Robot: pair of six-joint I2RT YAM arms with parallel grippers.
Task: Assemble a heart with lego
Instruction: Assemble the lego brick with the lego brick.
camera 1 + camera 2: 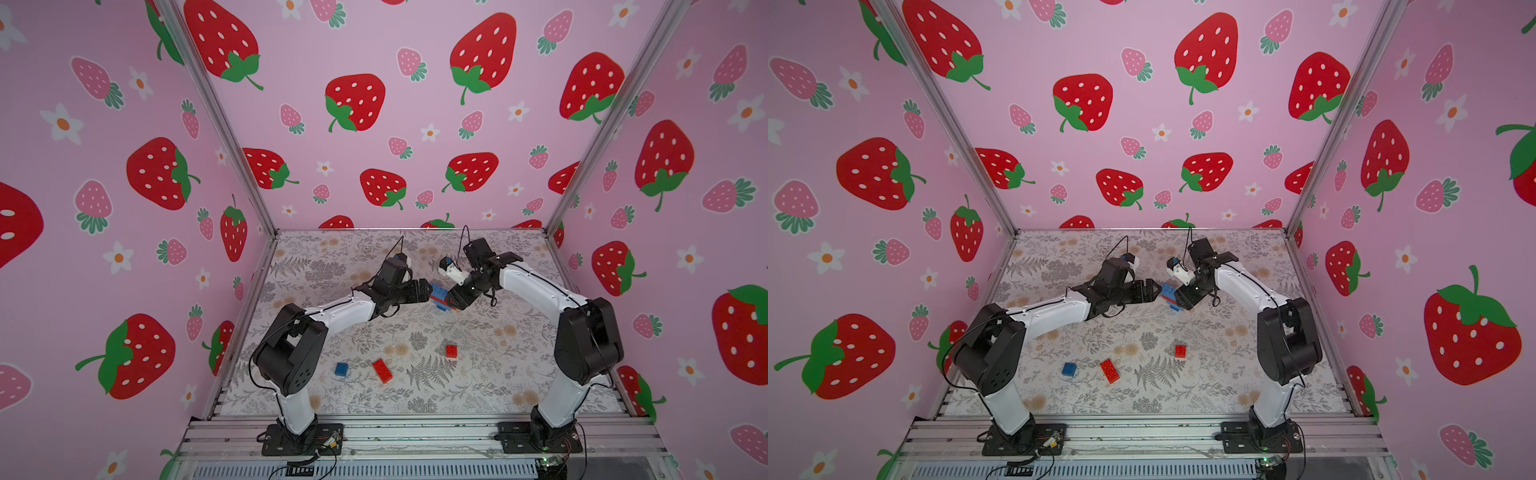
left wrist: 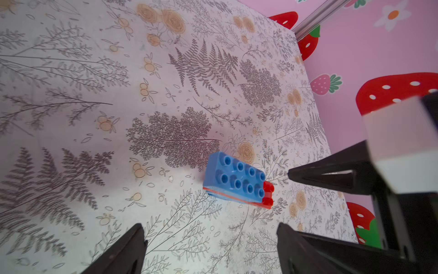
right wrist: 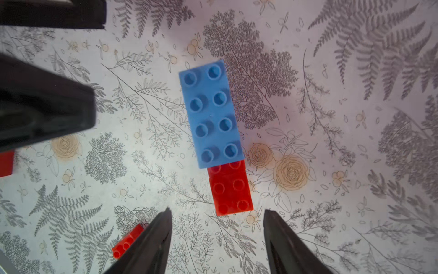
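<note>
Blue square brick (image 1: pixel 341 369) and long red brick (image 1: pixel 382 370): loose on the bench (image 1: pixel 519 374), near each other but apart, well behind the left fingers (image 2: pixel 123 251).

Left fingers: spread wide, gripping nothing.

Heart (image 2: pixel 234 180): partial stack, long blue brick on top, red stepping out beneath. Lies flat on the bench just ahead of the left fingertips.

Red square brick (image 1: pixel 451 351): loose, well behind the right fingers (image 3: pixel 151 244).

Right fingers: spread, empty. The heart's red end sits just ahead of their tips, not touching.

Heart (image 1: pixel 438 294) partly behind right end effector (image 1: pixel 453 300).
</note>
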